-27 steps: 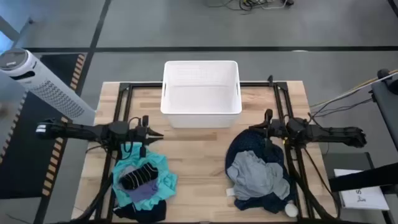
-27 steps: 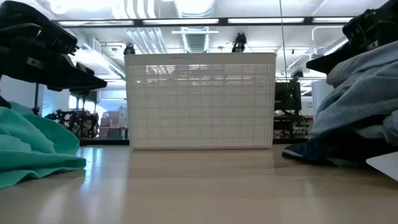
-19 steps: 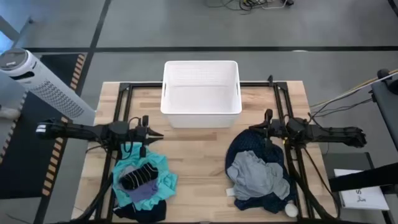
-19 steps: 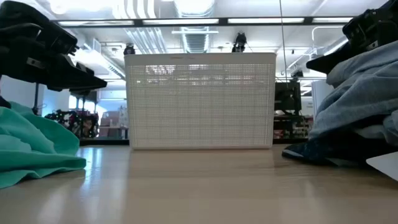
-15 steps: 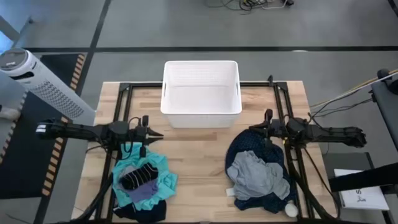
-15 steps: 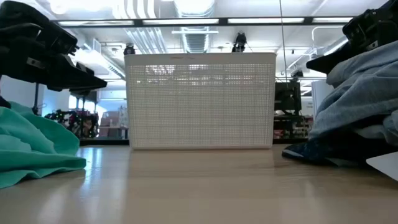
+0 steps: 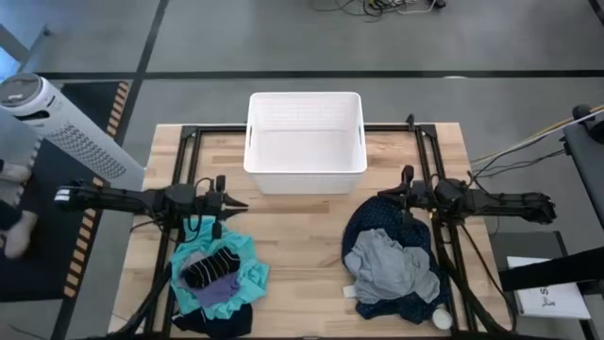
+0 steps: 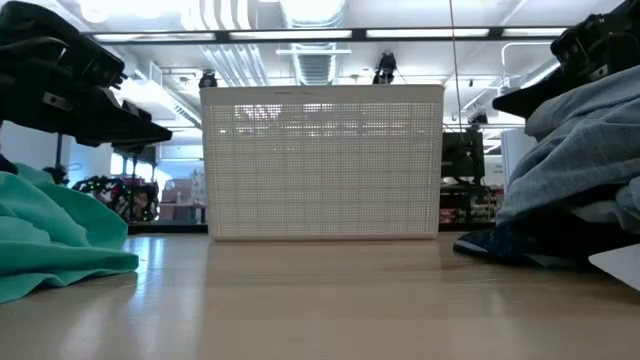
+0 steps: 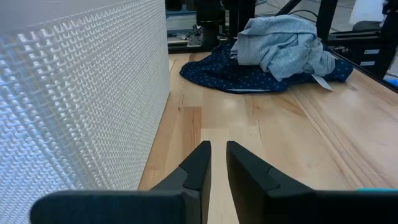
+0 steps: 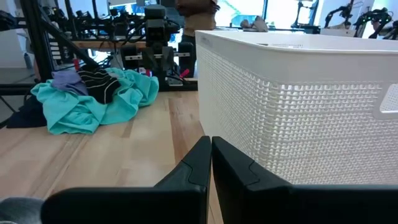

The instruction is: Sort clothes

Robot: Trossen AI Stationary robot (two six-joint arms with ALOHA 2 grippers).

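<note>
Two heaps of clothes lie on the wooden table. At the near left, a teal shirt [image 7: 236,260] has black striped socks [image 7: 209,267] and a purple piece [image 7: 219,295] on top of it, and dark shorts [image 7: 222,321] under it. At the near right, a grey piece [image 7: 392,264] lies on a navy white-dotted garment [image 7: 373,231]. My left gripper [image 7: 242,203] hovers just beyond the left heap, shut but for a narrow slit [image 9: 217,152], and is empty. My right gripper [image 7: 382,196] hovers beyond the right heap, shut [image 10: 210,146] and empty.
A white plastic basket [image 7: 305,142] stands at the table's far middle, between and beyond both grippers. A small white thing [image 7: 441,319] lies by the right heap. A white tower fan [image 7: 57,123] stands off the table's left, where part of a person [image 7: 11,222] shows.
Both arms and both heaps have kept still. Part of a person has come into the high view at its left edge, off the table.
</note>
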